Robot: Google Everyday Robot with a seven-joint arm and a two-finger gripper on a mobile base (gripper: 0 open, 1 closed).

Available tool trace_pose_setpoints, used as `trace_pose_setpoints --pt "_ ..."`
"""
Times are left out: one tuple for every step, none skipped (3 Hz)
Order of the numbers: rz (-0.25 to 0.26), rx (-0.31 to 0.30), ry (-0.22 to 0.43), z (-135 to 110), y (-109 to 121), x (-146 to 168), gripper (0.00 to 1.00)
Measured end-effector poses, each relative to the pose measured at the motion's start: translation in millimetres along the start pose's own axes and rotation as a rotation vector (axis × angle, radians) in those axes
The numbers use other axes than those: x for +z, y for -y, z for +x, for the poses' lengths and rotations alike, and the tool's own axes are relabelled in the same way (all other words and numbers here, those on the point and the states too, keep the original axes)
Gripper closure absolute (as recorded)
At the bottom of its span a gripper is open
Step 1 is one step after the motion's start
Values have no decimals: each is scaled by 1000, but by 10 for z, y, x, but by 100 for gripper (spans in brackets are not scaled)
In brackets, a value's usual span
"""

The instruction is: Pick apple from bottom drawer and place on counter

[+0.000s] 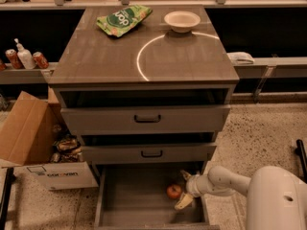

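Observation:
The small red apple point(174, 191) lies on the grey floor of the open bottom drawer point(129, 200), right of its middle. My gripper point(181, 190) reaches into the drawer from the right on a white arm. It is open, with one pale finger point(185, 176) behind the apple and the other in front of it, so the apple sits just left of the gap between them. The grey-brown counter point(105, 56) with a white arc on it is the cabinet top above.
A white bowl point(182, 20) and a green chip bag point(123, 18) rest at the back of the counter. Two upper drawers with black handles point(147, 119) stand slightly open. A cardboard box point(33, 143) sits on the floor to the left. Cans stand on a left shelf point(24, 75).

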State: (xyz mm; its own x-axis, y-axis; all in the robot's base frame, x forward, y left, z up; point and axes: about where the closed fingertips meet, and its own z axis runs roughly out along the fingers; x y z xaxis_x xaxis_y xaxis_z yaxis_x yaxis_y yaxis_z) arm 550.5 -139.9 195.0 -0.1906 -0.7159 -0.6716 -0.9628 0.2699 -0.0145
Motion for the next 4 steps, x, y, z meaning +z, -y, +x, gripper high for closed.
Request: trace_pose_setpoints --pt "6 -12 8 140 136 384 0" --pt "-3 -10 1 167 156 467 0" --pt "-13 -1 -14 215 165 557 0" --pt "-24 7 -21 252 160 629 18"
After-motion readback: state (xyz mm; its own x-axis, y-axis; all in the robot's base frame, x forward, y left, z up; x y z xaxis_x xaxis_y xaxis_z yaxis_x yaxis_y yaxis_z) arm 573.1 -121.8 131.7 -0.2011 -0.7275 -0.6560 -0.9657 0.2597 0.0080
